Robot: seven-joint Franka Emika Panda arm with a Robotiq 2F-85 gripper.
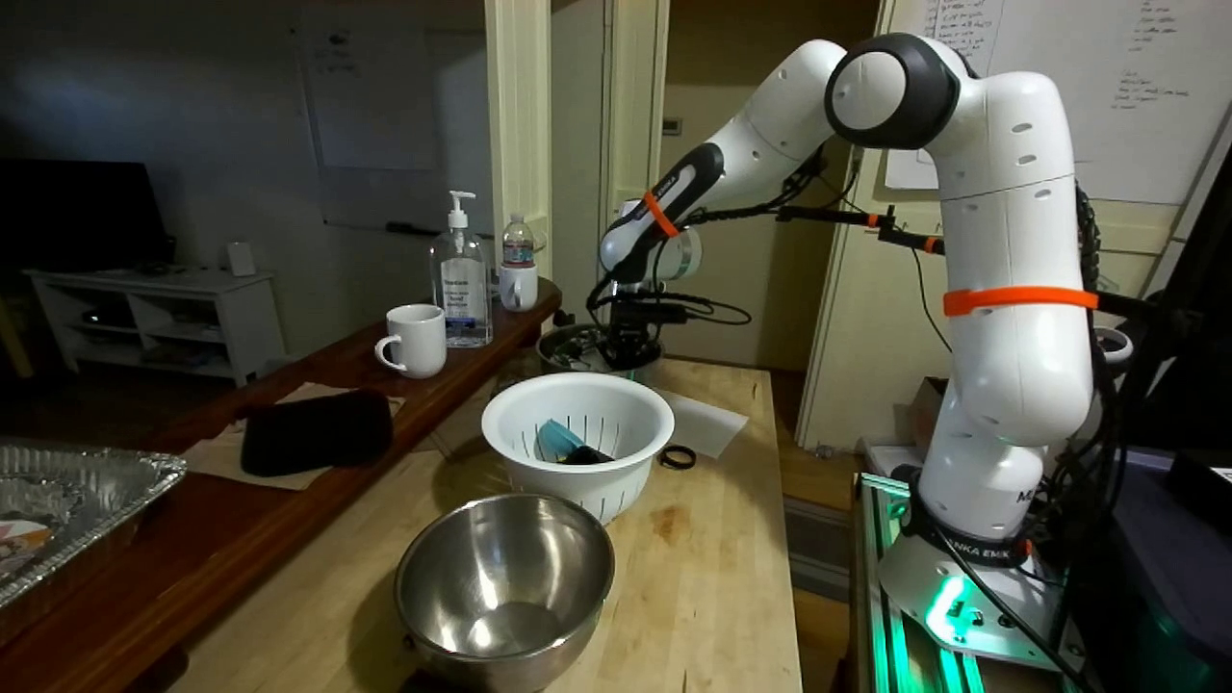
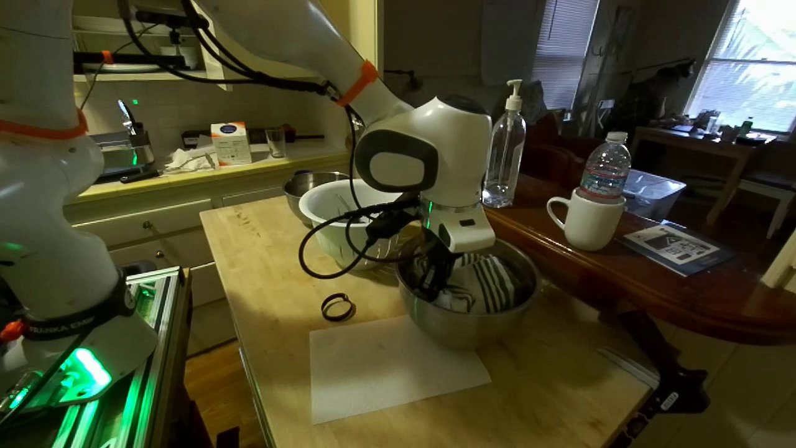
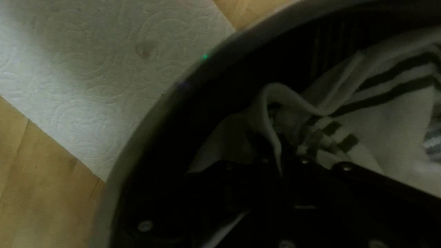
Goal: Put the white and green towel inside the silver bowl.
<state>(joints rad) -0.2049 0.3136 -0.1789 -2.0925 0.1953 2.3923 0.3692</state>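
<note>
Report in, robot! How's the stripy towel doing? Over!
Gripper in silver bowl, apparently pinching striped towel. Towel bunched inside. White colander close beside; might obstruct.

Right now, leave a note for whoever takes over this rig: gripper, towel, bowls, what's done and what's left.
Gripper: down inside a silver bowl, jaws apparently shut on a fold of the striped towel.
Things: the striped towel sits bunched in that bowl, next to a paper sheet. A second silver bowl stands past the white strainer.
Done: the striped towel is in a silver bowl.
Left: if that is the bowl meant, probably open the jaws and rise clear; if the second one is, carry the towel over. The pictures don't settle which.
</note>
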